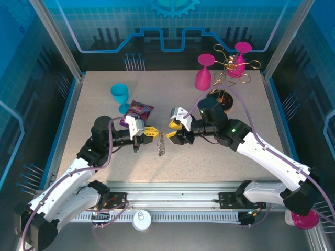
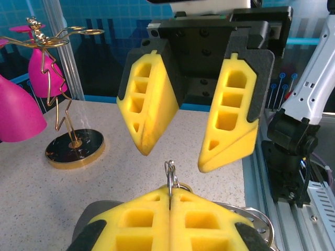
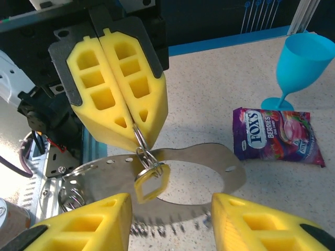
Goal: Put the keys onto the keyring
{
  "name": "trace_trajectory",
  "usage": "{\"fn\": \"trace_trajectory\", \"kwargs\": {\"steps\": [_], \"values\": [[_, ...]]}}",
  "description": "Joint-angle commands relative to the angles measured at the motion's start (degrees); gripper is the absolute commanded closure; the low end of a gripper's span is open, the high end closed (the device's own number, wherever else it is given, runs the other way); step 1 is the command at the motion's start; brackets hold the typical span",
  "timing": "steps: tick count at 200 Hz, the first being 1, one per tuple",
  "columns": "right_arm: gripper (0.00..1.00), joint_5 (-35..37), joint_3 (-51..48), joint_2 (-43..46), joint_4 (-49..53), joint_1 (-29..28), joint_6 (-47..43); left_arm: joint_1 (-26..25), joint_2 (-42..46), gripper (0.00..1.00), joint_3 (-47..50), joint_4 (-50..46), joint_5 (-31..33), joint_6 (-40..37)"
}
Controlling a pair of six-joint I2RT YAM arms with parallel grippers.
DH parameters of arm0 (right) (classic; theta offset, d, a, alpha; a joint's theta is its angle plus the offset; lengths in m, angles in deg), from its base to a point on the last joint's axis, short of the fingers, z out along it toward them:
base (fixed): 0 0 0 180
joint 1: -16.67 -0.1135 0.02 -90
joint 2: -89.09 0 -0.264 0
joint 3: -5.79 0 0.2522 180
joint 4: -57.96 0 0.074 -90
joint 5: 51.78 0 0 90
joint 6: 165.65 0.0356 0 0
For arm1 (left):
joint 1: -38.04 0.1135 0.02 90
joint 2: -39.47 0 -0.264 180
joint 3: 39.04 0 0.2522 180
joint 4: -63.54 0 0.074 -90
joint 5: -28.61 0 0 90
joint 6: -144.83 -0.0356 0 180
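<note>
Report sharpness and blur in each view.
Top external: even light, but the small metal key cluster is too tiny to resolve. Left wrist: gold wire glass rack crisp. Right wrist: purple candy packet print legible, right tool fingers slightly soft at the bottom edge.

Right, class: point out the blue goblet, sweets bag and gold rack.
Blue goblet (image 3: 306,57): right wrist view, its bowl.
Sweets bag (image 3: 277,135): right wrist view, its front.
Gold rack (image 2: 84,150): left wrist view, its round base.

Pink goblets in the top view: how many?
3: an upside-down goblet left of the gold rack, a hanging goblet on that rack, and a likely goblet off the table, partly hidden behind the right arm.
</note>
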Motion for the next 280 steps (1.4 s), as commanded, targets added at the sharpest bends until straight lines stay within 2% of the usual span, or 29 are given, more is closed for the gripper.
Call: {"fn": "trace_trajectory", "kwargs": {"steps": [1, 70, 103, 132, 165, 187, 218, 239, 258, 280], "values": [[0.55, -1.90, -0.45, -0.58, -4.42, -0.94, 3.04, -0.16, 1.12, 1.00, 0.68, 6.66, 1.94, 3.71], [0.58, 2.74, 1.19, -4.14, -5.58, -2.99, 1.43, -0.21, 0.99, 1.00, 1.97, 10.50, 3.80, 7.88], [0.69, 5.38, 1.32, -4.35, -6.55, -3.23, 0.61, -0.16, 1.15, 1.00, 2.15, 10.98, 4.14, 8.27], [0.86, 7.10, 1.12, -4.07, -5.85, -3.12, -0.50, -0.19, 1.08, 1.00, 2.35, 11.36, 4.55, 8.53], [0.96, 8.14, 0.50, -4.08, -2.47, -3.07, -2.73, -0.16, 0.68, 1.00, 2.48, 13.10, 6.14, 9.91], [0.99, 7.65, -0.37, -4.56, -1.07, -3.08, -3.00, -0.24, -0.22, 1.00, 2.34, 15.07, 6.41, 10.89], [0.99, 6.88, -0.59, -5.61, -0.38, -3.41, -2.89, -0.13, -0.94, 1.00, 1.93, 16.64, 6.64, 11.53], [0.95, 6.40, -0.59, -5.82, -0.72, -3.43, -2.65, -0.22, -1.28, 1.00, 1.64, 16.89, 6.77, 11.52], [0.86, 7.03, -1.02, -4.82, -1.83, -3.35, -2.22, -0.10, -1.47, 1.00, 1.82, 17.34, 6.86, 11.53], [0.69, 7.34, -2.34, -1.81, -4.46, -1.93, -0.49, -0.25, -1.55, 1.00, 2.17, 17.36, 6.80, 11.31]]}}
